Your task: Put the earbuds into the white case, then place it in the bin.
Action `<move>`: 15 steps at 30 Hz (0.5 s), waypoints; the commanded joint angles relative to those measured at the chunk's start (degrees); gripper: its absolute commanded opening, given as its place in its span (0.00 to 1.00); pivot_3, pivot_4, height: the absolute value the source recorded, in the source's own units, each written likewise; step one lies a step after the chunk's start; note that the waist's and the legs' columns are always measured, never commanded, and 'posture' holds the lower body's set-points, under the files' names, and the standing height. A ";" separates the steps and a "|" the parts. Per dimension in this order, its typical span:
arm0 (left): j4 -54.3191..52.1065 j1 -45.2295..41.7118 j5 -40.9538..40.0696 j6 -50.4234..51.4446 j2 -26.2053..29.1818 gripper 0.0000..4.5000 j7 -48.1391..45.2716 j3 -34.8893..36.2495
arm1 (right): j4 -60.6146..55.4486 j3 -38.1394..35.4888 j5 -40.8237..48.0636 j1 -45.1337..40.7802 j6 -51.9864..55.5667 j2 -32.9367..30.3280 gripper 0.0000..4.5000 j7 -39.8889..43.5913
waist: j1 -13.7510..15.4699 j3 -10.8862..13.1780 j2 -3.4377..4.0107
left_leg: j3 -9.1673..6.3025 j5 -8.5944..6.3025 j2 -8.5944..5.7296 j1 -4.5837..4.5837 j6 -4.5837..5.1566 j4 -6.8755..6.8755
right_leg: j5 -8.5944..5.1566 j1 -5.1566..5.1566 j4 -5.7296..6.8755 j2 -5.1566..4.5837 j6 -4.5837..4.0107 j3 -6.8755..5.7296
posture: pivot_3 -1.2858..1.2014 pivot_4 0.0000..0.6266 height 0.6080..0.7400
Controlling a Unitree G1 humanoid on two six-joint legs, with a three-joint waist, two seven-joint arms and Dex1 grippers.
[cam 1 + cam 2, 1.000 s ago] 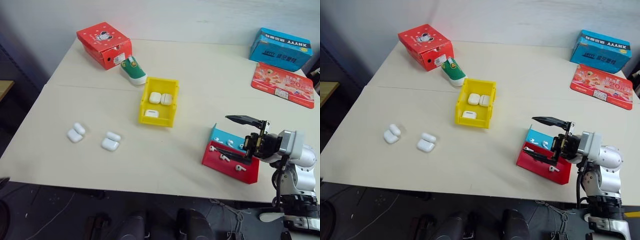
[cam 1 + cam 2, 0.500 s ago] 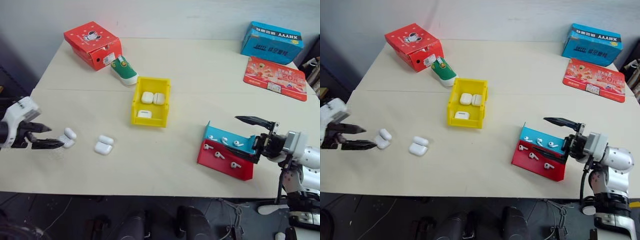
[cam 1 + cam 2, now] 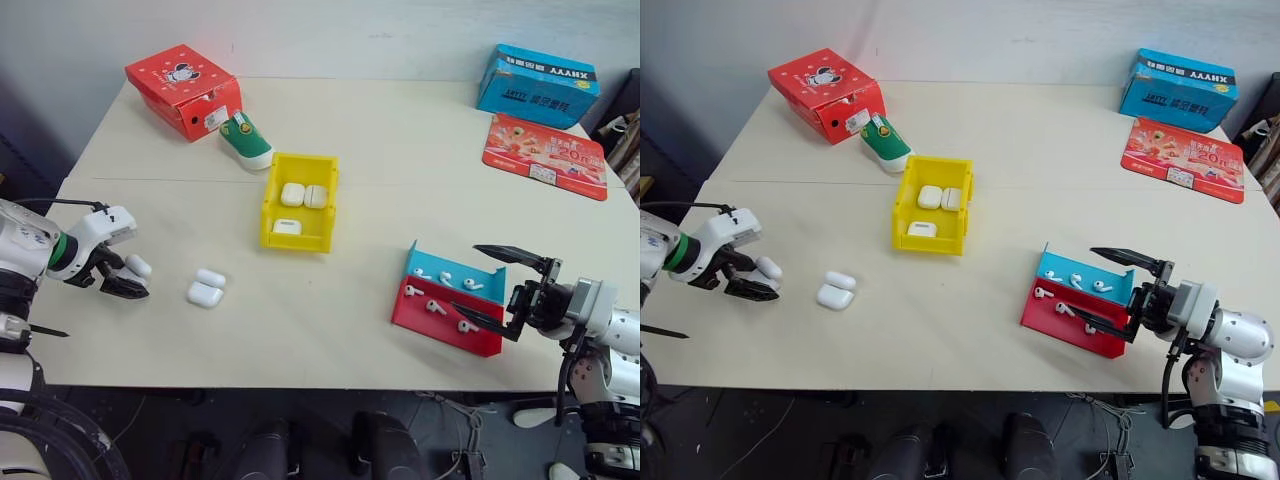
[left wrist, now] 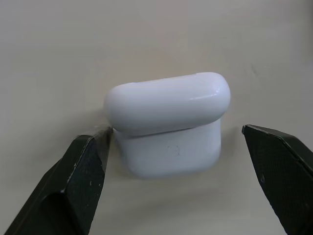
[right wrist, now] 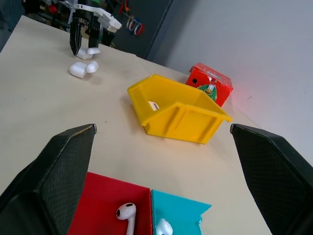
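The left gripper (image 4: 173, 161) stands released, its fingers either side of an open white case (image 4: 168, 125) on the table (image 3: 400, 140). The right gripper (image 3: 505, 290), also released, hovers beside the tray (image 3: 445, 325) holding earbuds (image 3: 435, 307). The bin (image 3: 270, 215) holds 3 cases.

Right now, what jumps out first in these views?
The yellow bin mid-table, with three white cases inside. Near the table's left edge, the left claw stands open around a white case with its lid open, another open case lying beside it. On the right, the open right claw hovers by the red-and-blue tray holding the earbuds.
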 commanded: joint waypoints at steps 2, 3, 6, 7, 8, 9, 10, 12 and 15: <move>0.72 -0.83 3.04 1.17 -1.06 1.00 1.08 0.02 | -0.77 -1.82 1.12 -0.78 -0.80 -0.87 1.00 -0.09 | 0.19 0.00 0.00 | 0.00 -0.01 0.05 0.00 -0.01 0.08 | 0.00 0.00 0.04 -0.03 0.00 0.07 | 0.52 0.24 1.00; 0.36 -0.33 4.27 1.06 -0.81 1.00 1.53 -0.58 | -0.58 -1.83 1.12 -1.04 -0.82 -0.93 1.00 -0.04 | 0.24 0.00 0.00 | -0.01 -0.02 0.06 0.01 -0.02 0.10 | 0.00 0.00 0.08 -0.04 0.00 0.11 | 0.52 0.24 1.00; -0.16 0.71 5.68 1.50 -0.52 1.00 2.34 -0.57 | -0.02 -1.97 1.17 -1.52 -0.88 -1.04 1.00 0.24 | 0.24 0.00 0.00 | 0.00 -0.02 0.08 0.04 -0.03 0.18 | 0.00 0.00 0.20 -0.08 0.00 0.19 | 0.52 0.24 1.00; -0.18 0.81 5.85 1.70 -0.59 1.00 2.44 -0.35 | 0.09 -2.01 1.17 -1.60 -0.90 -1.05 1.00 0.31 | 0.20 0.00 0.00 | 0.00 -0.03 0.08 0.08 -0.04 0.18 | 0.00 0.00 0.24 -0.08 0.00 0.23 | 0.52 0.24 1.00; 0.23 0.83 5.84 1.98 -0.86 1.00 3.12 0.16 | 0.27 -1.98 1.15 -1.61 -1.00 -0.97 1.00 0.44 | 0.12 0.00 0.00 | 0.00 -0.03 0.10 0.10 -0.05 0.18 | 0.00 0.00 0.27 -0.08 0.00 0.26 | 0.52 0.24 1.00; 0.59 0.89 5.68 2.42 -1.16 1.00 3.45 0.61 | 0.45 -1.90 1.09 -1.61 -1.15 -0.84 1.00 0.54 | 0.03 0.00 0.00 | 0.01 -0.03 0.11 0.11 -0.06 0.18 | 0.00 -0.01 0.28 -0.08 -0.01 0.29 | 0.52 0.24 1.00; 0.72 1.06 5.57 2.77 -1.37 1.00 3.54 0.84 | 0.59 -1.76 0.99 -1.65 -1.29 -0.66 1.00 0.56 | -0.05 0.00 0.00 | 0.01 -0.04 0.12 0.11 -0.07 0.18 | 0.00 -0.02 0.31 -0.08 -0.01 0.30 | 0.52 0.24 1.00; 0.31 1.68 5.31 3.58 -1.58 0.96 3.26 1.13 | 0.83 -1.51 0.82 -1.85 -1.53 -0.38 1.00 0.49 | -0.12 0.00 0.01 | 0.02 -0.03 0.12 0.12 -0.08 0.18 | 0.00 -0.05 0.36 -0.08 -0.01 0.33 | 0.52 0.24 1.00; -0.74 2.68 5.24 4.40 -1.29 0.81 3.13 1.69 | 1.18 -1.31 0.74 -2.26 -1.74 -0.28 1.00 0.41 | -0.24 -0.01 0.01 | 0.08 -0.03 0.12 0.15 -0.08 0.19 | 0.00 -0.11 0.43 -0.08 -0.01 0.43 | 0.52 0.24 1.00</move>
